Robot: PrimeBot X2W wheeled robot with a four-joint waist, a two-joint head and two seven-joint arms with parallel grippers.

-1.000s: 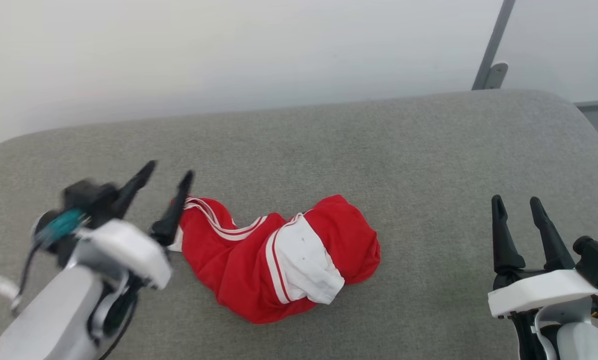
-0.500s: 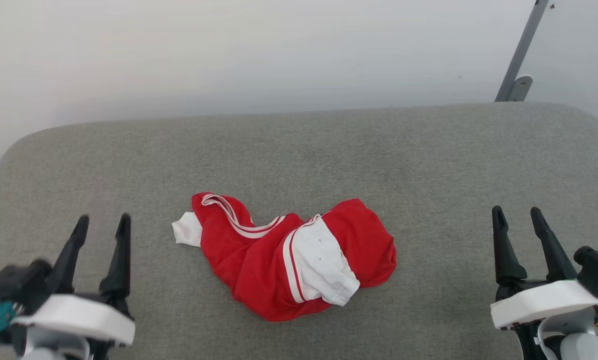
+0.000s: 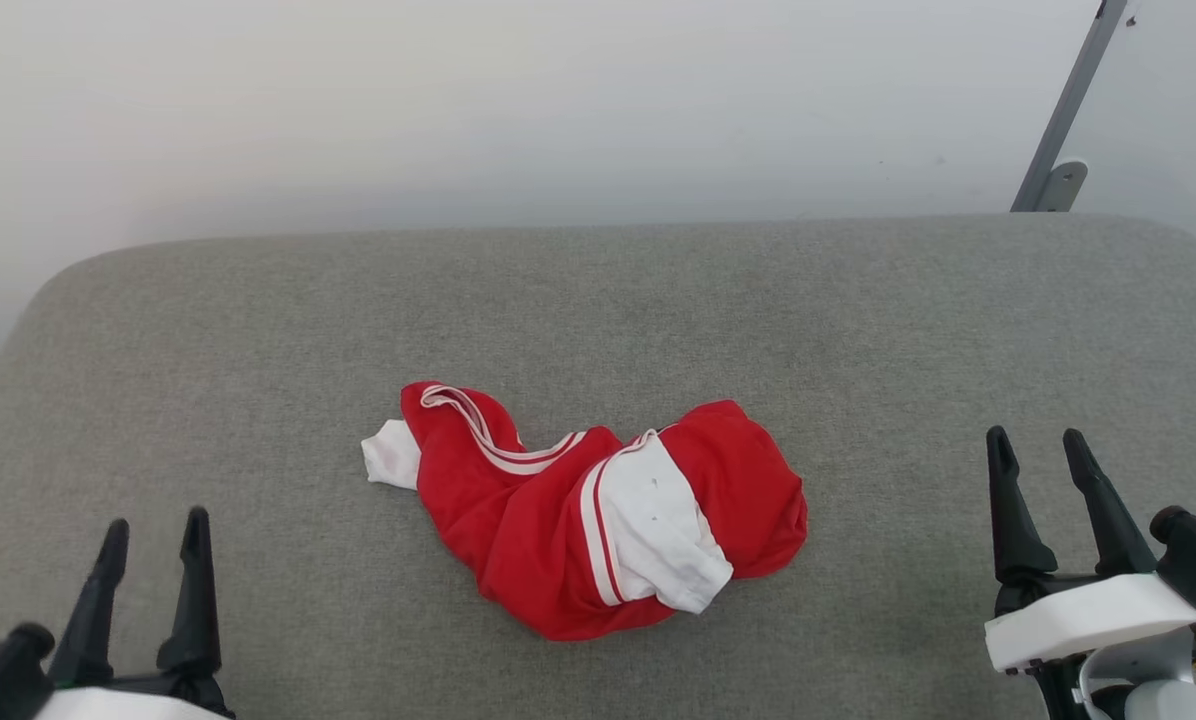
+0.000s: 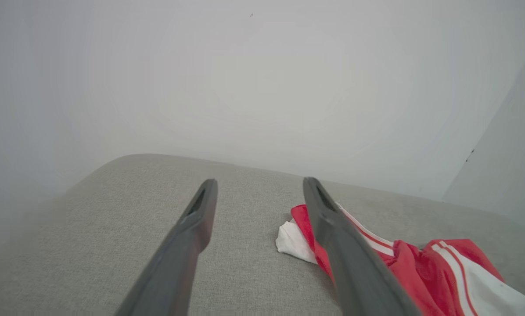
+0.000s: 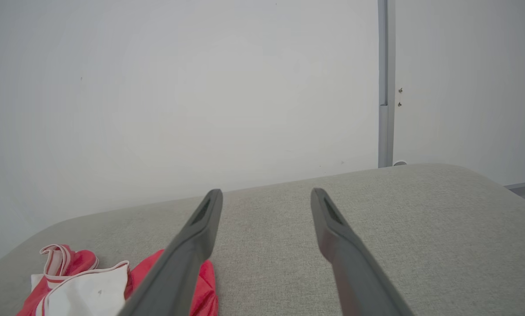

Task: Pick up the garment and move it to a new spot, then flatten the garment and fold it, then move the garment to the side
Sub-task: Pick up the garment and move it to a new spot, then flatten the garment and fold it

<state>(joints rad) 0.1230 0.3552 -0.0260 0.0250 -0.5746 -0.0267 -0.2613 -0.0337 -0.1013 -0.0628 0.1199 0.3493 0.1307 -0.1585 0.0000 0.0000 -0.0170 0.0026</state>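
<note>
the red soft-fabric sports jersey with white sleeve panels and red-white striped trim (image 3: pixel 518 520) is lying crumpled in a heap near the middle of the grey fabric-covered cushion with rounded corners (image 3: pixel 658 300). a white sleeve panel is facing up on the heap's right half, and a small white corner is poking out at its left end. the left tool (image 3: pixel 157 520), with two long dark fingers, is hovering over the near left part of the cushion, its jaws standing apart and gripping nothing, well apart from the jersey. the right tool (image 3: pixel 1036 434) is hovering over the near right part, likewise spread and empty, also well clear of the jersey. a plain white wall (image 3: pixel 458 100) is rising behind the cushion, and a slim grey metal post (image 3: pixel 1068 110) is standing by its far right corner.
</note>
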